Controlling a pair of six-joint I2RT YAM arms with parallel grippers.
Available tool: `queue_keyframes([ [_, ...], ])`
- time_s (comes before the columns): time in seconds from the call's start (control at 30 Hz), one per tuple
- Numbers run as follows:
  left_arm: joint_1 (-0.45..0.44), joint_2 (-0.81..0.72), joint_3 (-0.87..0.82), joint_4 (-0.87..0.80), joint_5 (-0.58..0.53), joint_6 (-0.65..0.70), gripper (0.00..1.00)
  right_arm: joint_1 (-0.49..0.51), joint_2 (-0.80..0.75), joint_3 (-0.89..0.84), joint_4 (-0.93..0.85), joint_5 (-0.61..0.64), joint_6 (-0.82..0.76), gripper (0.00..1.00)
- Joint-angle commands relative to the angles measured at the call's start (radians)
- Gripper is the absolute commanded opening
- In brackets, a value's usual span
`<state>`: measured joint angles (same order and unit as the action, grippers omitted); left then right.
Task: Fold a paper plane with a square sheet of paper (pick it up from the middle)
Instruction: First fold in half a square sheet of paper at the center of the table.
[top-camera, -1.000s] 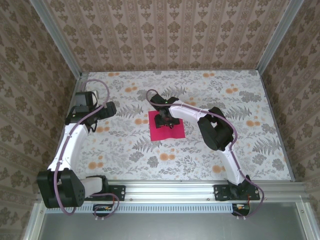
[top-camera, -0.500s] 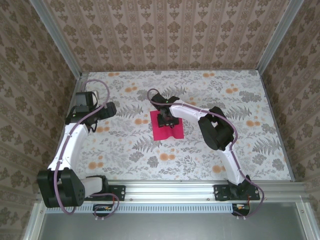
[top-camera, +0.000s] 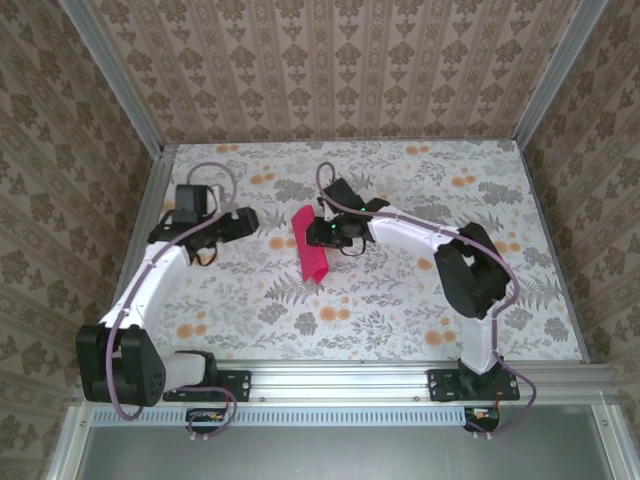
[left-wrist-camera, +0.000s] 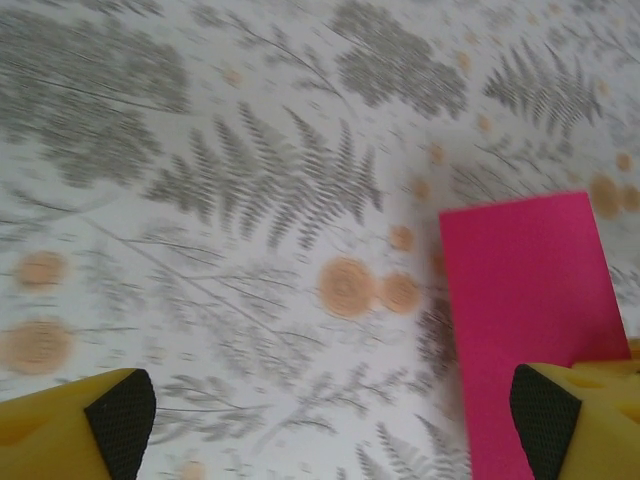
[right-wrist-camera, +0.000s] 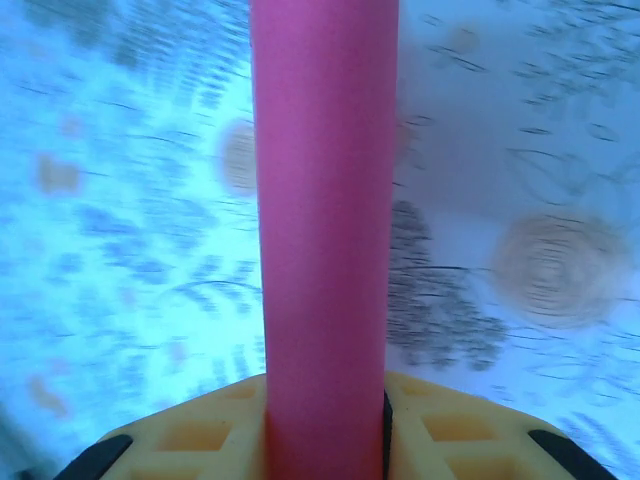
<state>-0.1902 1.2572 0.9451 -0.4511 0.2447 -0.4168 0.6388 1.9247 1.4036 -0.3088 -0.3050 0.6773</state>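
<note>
Thin matte magenta square sheet of paper (top-camera: 311, 247) is lifted near the middle of the counter (top-camera: 400, 310), its sides drooping together so it reads as a narrow, smoothly bowed strip; whether its lower end touches the surface I cannot tell. The right pincer (top-camera: 327, 232) pinches it at mid-sheet between ribbed yellow fingers (right-wrist-camera: 450, 430). The left pincer (top-camera: 246, 222) is spread wide near the sheet's left side, black-padded and empty, over a grey-fern, orange-blossom print.
</note>
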Motion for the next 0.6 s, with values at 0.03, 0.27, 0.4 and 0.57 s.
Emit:
queue_keyframes([
  [0.03, -0.132, 0.059, -0.021, 0.085, 0.049, -0.126, 0.92, -0.045, -0.052, -0.128, 0.309, -0.242, 0.163, 0.3],
  [0.27, -0.247, 0.184, -0.025, 0.223, 0.029, -0.248, 0.78, -0.097, -0.054, -0.288, 0.427, -0.3, 0.198, 0.31],
  [0.4, -0.301, 0.251, -0.039, 0.304, 0.019, -0.312, 0.64, -0.118, -0.035, -0.339, 0.438, -0.307, 0.173, 0.3],
  [0.57, -0.333, 0.341, -0.042, 0.388, 0.056, -0.366, 0.44, -0.137, -0.011, -0.374, 0.452, -0.316, 0.162, 0.28],
])
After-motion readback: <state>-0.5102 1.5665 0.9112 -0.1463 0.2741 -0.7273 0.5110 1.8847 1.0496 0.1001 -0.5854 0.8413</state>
